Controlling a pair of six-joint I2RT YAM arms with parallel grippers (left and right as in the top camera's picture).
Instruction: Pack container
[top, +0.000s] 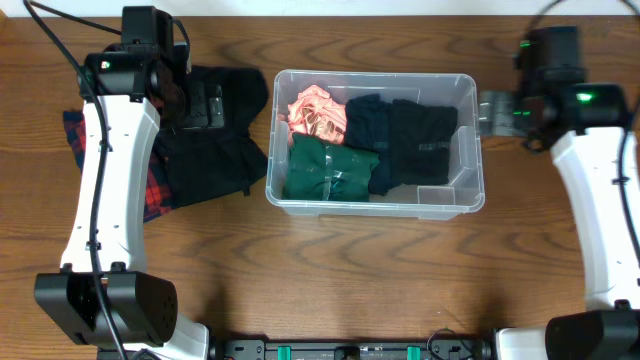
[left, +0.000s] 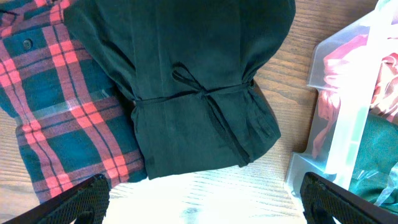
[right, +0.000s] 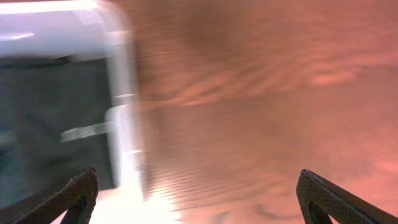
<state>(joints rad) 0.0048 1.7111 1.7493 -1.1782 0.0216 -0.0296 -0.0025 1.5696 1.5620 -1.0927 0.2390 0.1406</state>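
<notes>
Plaid shirt (left: 56, 124) and a black garment (top: 220, 150) lie left of the container (top: 472, 190), with the left gripper (left: 205, 196) hovering over the black one, jaws wide, empty. That container sits mid-table, partly filled with folded clothes (top: 330, 170). Off its right wall the right gripper (right: 199, 196) is spread open too. Next, I'd guess: drop down, pinch the black piece.

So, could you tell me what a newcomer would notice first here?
The clear container in the middle of the table stands out, holding a pink garment, a green garment and dark clothes. Left of it lies a black garment, overlapping a red plaid shirt.
</notes>
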